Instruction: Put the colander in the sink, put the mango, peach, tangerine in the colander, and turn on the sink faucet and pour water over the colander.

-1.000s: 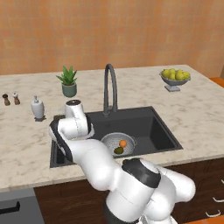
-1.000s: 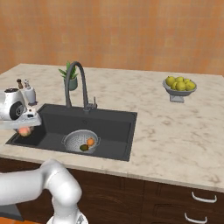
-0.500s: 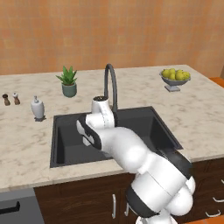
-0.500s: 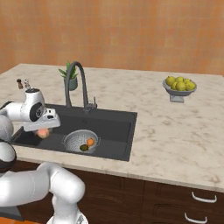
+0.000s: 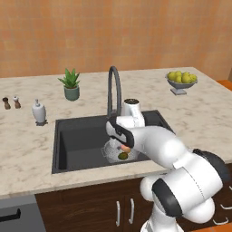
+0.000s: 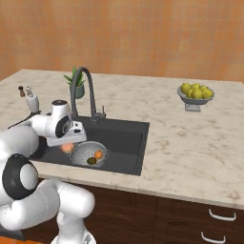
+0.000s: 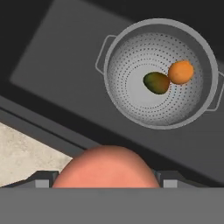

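Above the sink [image 6: 128, 143], the hand [image 6: 68, 145] carries the peach [image 7: 105, 168] between wide-set fingers toward the colander [image 7: 131, 48]; next, centre over it, beside mango [image 7: 156, 82] and tangerine [image 7: 180, 72], then release.

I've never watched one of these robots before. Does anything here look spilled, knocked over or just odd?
Nothing stands out. The colander sits upright in the sink with the mango and tangerine inside; the gripper holds the peach.
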